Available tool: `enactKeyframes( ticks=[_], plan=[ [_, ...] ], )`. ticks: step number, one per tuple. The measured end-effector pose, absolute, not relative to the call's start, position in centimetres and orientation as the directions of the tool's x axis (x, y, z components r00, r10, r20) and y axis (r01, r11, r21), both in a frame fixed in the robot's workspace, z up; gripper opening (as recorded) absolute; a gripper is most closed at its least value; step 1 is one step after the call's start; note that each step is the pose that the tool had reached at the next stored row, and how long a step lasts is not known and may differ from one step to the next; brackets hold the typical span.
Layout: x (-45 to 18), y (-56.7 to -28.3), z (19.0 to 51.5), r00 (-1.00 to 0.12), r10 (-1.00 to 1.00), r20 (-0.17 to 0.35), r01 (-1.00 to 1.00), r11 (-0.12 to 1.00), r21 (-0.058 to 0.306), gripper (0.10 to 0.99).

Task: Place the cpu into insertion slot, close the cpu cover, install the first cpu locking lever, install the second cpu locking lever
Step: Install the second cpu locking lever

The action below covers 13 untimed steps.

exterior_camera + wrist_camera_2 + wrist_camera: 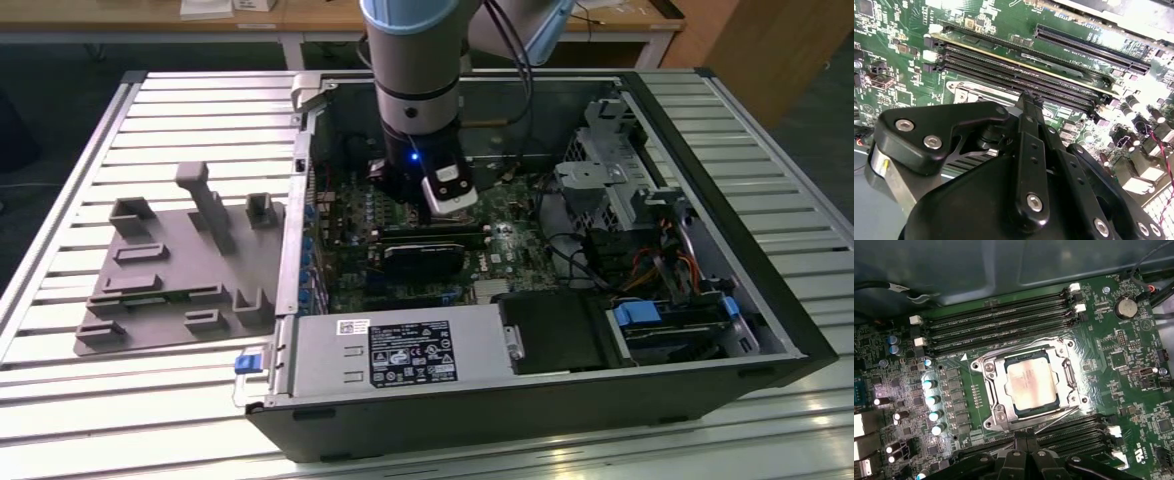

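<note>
I'm seeing cpu (1031,385) sitting in insertion slot (1004,416) | cpu cover (1070,376) lying closed | gripper (1026,446) fingers pressing together, hovering beside it

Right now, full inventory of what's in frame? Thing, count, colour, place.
computer case: 1, black, lying open on the slatted metal table
motherboard: 1, green, inside the case
cpu: 1, silver-grey, seated in the insertion slot in the first wrist view
cpu cover: 1, silver, lying down around the cpu
memory slots: several, black, long rows on both sides of the socket
round battery: 1, silver, on the board beyond the slots
power supply: 1, grey with labels, at the near edge of the case
fixture tray: 1, grey, on the table at the exterior view's left
arm: 1, grey, reaching down into the case
gripper: 1, black, just above the board beside the socket
</note>
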State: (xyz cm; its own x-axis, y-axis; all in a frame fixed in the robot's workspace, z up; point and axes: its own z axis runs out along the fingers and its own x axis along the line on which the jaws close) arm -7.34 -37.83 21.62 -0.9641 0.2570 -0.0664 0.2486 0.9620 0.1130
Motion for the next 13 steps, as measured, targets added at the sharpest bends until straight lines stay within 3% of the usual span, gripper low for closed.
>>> enactKeyframes(
  ticks=[13],
  plan=[
    [-8.3,-39.1,21.0,-0.964,0.262,-0.043,0.249,0.947,0.202,0.102]
  ],
)
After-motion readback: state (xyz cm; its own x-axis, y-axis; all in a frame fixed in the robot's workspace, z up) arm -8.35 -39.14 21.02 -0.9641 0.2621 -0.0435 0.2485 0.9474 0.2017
